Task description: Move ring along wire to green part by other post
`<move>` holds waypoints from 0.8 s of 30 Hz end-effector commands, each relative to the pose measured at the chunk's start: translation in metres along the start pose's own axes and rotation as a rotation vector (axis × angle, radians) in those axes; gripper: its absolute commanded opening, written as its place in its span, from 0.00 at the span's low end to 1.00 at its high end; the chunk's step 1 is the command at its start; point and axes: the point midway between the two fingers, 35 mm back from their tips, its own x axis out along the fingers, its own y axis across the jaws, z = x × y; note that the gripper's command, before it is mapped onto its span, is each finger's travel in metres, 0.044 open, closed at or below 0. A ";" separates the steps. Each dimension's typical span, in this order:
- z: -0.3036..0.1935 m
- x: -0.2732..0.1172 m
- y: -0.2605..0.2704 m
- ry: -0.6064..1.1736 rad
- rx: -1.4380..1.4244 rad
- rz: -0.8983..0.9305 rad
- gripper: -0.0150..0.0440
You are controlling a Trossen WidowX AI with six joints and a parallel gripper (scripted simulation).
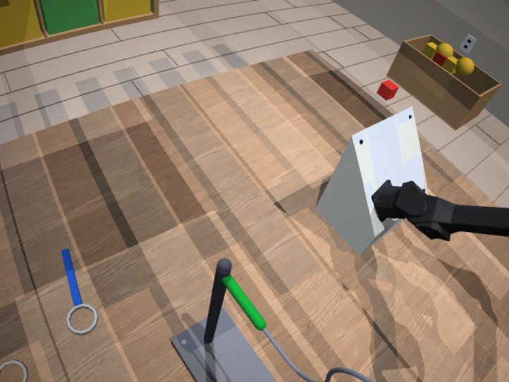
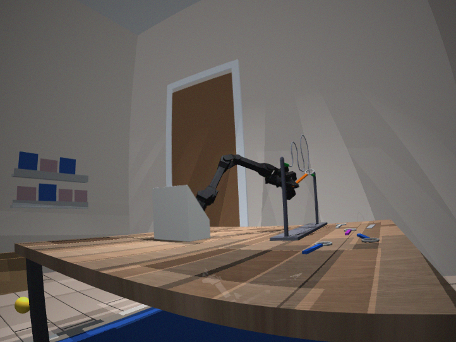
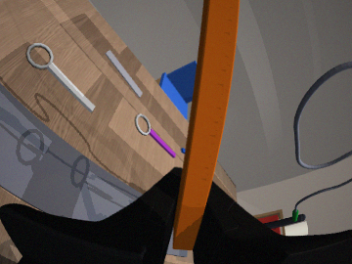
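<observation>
In the exterior view my gripper point(image 2: 293, 182) is shut on the orange handle point(image 2: 301, 178), which slants up to the grey ring point(image 2: 306, 174). The ring sits at the top of the far post point(image 2: 315, 199), around the wire by its small green part point(image 2: 312, 175). The grey wire point(image 2: 300, 151) loops high between the posts. The near post point(image 2: 283, 195) stands in front of my wrist. In the wrist view the orange handle point(image 3: 210, 96) runs up from between my black fingers; the ring itself is out of frame. The top view shows one post point(image 1: 216, 302) with its green part point(image 1: 243, 302).
A white wedge-shaped block point(image 2: 179, 213) holds my arm's base. Loose decoy rings with blue point(image 2: 313, 247), purple point(image 2: 347, 231) and grey handles lie on the table to the right of the stand's base plate point(image 2: 299, 231). A blue-handled ring point(image 1: 77, 294) lies left of the post.
</observation>
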 end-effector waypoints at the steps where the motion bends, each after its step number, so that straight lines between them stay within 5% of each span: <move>1: 0.002 -0.003 -0.015 -0.009 -0.056 -0.042 0.00; 24: 0.012 -0.008 -0.066 -0.017 -0.359 -0.214 0.00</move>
